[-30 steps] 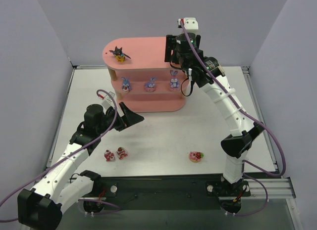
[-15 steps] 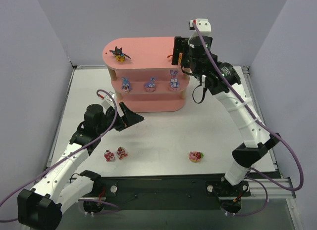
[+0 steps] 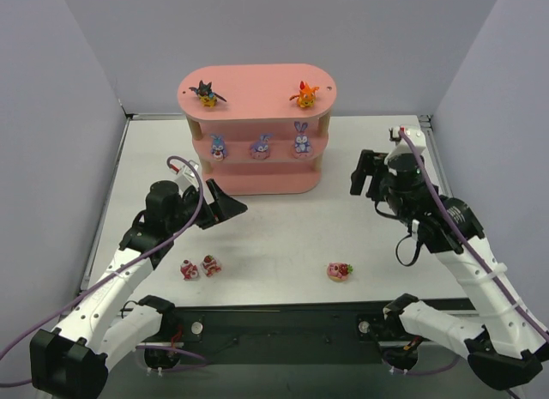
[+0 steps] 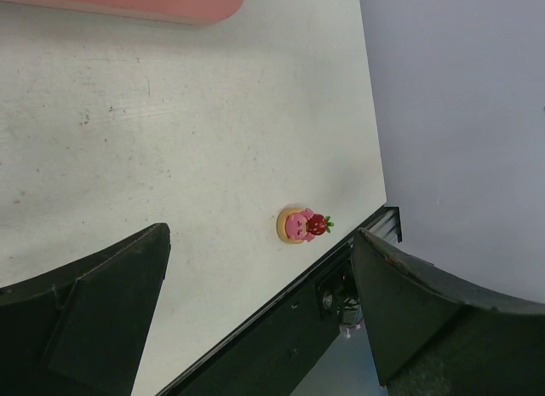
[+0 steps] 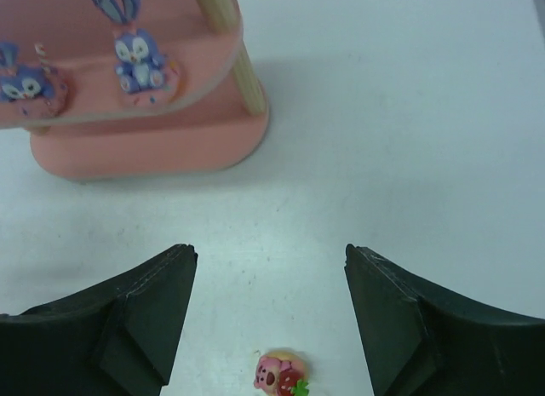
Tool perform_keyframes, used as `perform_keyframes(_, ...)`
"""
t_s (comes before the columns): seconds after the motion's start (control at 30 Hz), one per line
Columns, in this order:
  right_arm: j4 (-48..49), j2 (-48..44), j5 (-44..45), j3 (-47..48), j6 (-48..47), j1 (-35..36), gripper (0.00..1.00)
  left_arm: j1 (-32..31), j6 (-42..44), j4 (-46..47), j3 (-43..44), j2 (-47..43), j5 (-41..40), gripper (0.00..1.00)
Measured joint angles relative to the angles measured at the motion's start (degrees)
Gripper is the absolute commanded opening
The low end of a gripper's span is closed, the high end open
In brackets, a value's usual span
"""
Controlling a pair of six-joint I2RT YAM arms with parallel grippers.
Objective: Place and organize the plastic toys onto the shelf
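Pink shelf [image 3: 257,83] stands at the far side of your white table [image 3: 369,236], and five toys sit on it. On the top board you have the black bat figurine [image 3: 206,93] at the left end and the orange figurine [image 3: 304,93] at the right end, well apart. On the middle board, three purple-blue bunnies [image 3: 261,147] stand upright in a row on pink bases. Your right wrist view shows the rightmost one just beside a wooden post [image 5: 228,21].

Down on the table lie three red-and-white figurines [image 3: 210,264]. Two are nearly touching at the left. The lone red-and-white figurine [image 3: 340,271] sits well apart to the right, near the front edge and its black rail [image 3: 283,317].

Your left claw [image 4: 260,238] hovers over the table in front of the shelf's left end, jaws spread wide, gripping nothing. Your right claw [image 5: 268,268] hangs out beyond the shelf's right end, well apart from it, released, with nothing between its fingers. The lone figurine shows low in its wrist view.

Grey walls [image 3: 51,159] stand to the left, to the right and behind the shelf. White tabletop runs between the shelf's front and the three loose figurines.
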Motion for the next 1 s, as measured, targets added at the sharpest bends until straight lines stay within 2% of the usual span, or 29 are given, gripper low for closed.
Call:
perform_keyframes(0.17,-3.3,-6.4,-5.4,-13.0,7.8,-0.1,0.70,0.0,0.1,-0.4,0.0,0.2,0.0,0.97)
perform_keyframes(0.4,-7.8,-8.8,-12.9,-29.2,20.3,0.6,0.71,0.0,0.0,-0.7,0.0,0.7,-0.2,0.97)
perform_keyframes(0.57,-8.3,-8.8,-14.2,-33.3,25.3,1.8,0.70,0.0,-0.4,-0.9,-0.6,0.8,-0.4,0.97)
perform_keyframes(0.73,-5.9,-8.3,-15.6,-35.1,26.0,1.9,0.69,0.0,-0.7,-1.1,-1.6,0.8,-0.5,0.97)
perform_keyframes(1.0,0.5,-1.2,-18.5,-36.3,25.4,3.2,0.68,0.0,-1.1,-1.9,-1.6,1.7,-0.6,0.97)
